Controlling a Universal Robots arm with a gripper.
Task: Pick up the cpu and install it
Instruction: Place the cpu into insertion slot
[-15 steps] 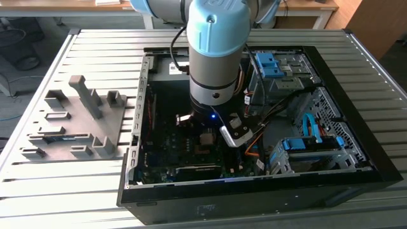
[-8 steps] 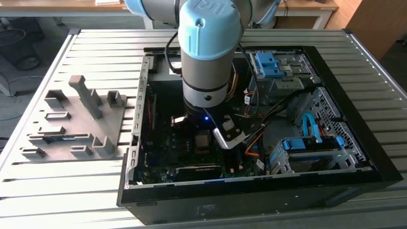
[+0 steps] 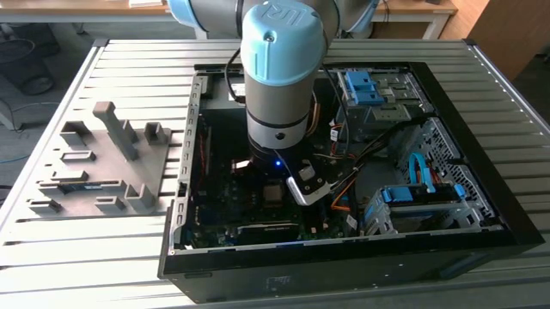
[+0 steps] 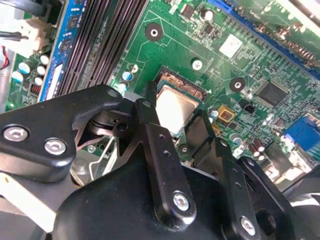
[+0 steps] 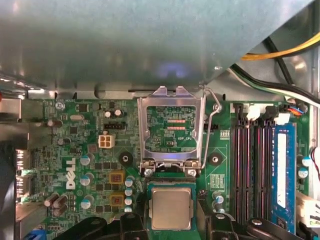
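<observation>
Cpu [image 5: 171,208] just above motherboard [image 5: 75,145] socket; gripper [image 5: 174,220] straddling it, clenched. Load plate [image 5: 172,92] standing open, clamping not yet done.

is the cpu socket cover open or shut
Open: the socket cover is flipped back, leaving the cpu uncovered.
</observation>
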